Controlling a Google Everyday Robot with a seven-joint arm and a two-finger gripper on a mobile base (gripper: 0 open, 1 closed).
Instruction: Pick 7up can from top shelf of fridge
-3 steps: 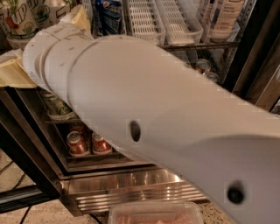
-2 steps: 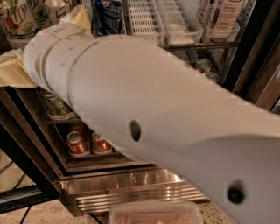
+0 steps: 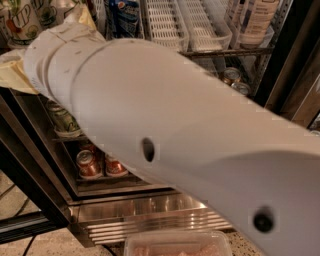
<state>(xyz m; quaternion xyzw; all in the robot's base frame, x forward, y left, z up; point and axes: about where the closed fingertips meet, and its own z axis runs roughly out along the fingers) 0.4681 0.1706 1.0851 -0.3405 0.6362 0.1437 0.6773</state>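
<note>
The 7up can (image 3: 20,20), white with green lettering, stands at the far top left on the top shelf (image 3: 235,51) of the fridge (image 3: 290,60). My big white arm (image 3: 180,135) crosses the whole view from lower right to upper left. The gripper (image 3: 17,75) is at the arm's upper-left end, just below and beside the 7up can; only yellowish parts of it show past the wrist. Whether it touches the can is hidden.
A blue Pepsi can (image 3: 122,15), white slotted trays (image 3: 165,20) and a pale bottle (image 3: 255,17) are on the top shelf. Lower racks hold a green can (image 3: 62,120), red and bronze cans (image 3: 90,162) and silver-topped cans (image 3: 235,80). The steel base grille (image 3: 150,220) and a clear plastic box (image 3: 177,245) lie below.
</note>
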